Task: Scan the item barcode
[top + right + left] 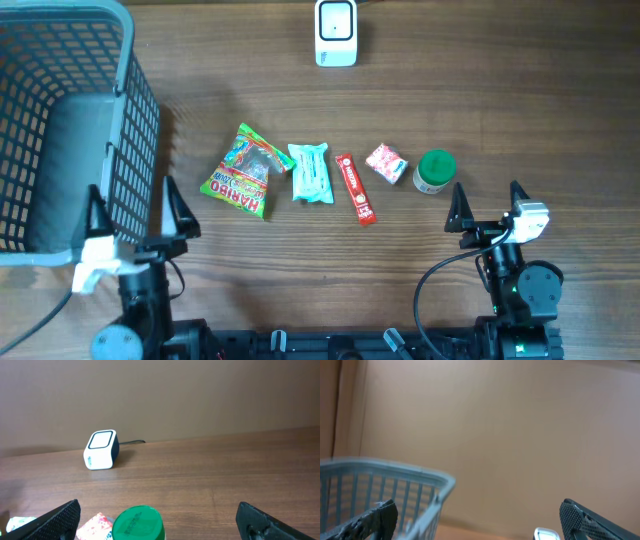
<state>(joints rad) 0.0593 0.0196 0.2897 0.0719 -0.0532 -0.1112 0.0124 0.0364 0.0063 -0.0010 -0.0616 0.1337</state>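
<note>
A white barcode scanner stands at the table's far edge, its cable trailing behind it. Several items lie in a row mid-table: a Haribo bag, a pale teal packet, a red stick pack, a small red-and-white packet and a green-lidded jar. My right gripper is open just in front of the jar, holding nothing, and faces the scanner. My left gripper is open and empty beside the basket's near right corner, left of the Haribo bag.
A large grey plastic basket fills the left side, its rim close to my left fingers. Bare wooden table lies between the item row and the scanner. A brown wall stands behind the table.
</note>
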